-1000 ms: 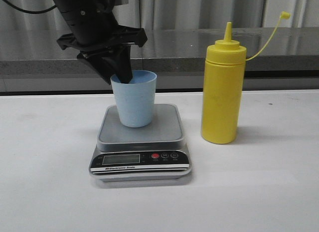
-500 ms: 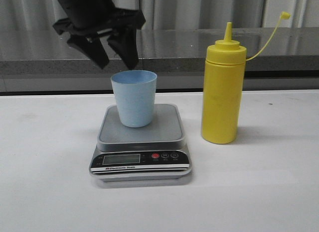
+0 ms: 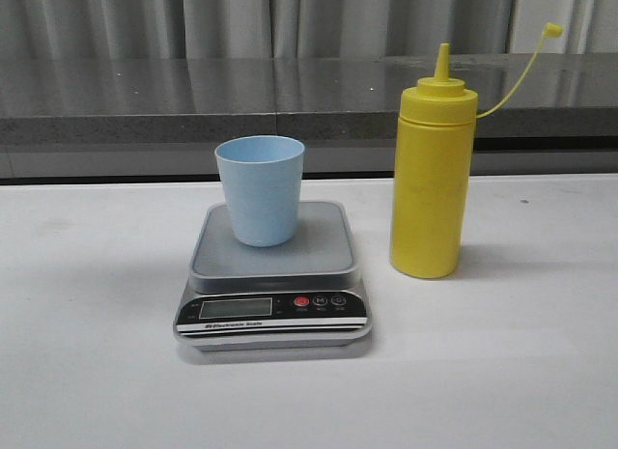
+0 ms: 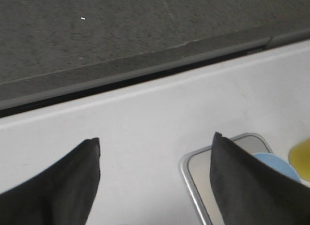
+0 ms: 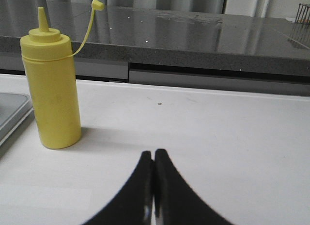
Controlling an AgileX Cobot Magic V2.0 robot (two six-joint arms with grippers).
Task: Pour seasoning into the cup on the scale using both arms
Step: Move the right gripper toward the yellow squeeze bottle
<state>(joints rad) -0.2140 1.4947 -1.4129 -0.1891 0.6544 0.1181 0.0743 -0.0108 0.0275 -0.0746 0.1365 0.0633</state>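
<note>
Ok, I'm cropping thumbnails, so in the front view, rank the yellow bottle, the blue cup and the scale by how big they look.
1. scale or yellow bottle: too close to call.
2. blue cup, clearly smallest.

The right-hand black finger hides most of the cup.

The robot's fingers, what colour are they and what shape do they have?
In the wrist views, both the left gripper and the right gripper have plain black fingers that taper to narrow tips, like wedges. They look smooth and matte, with no markings. No cables or arm parts show.
</note>
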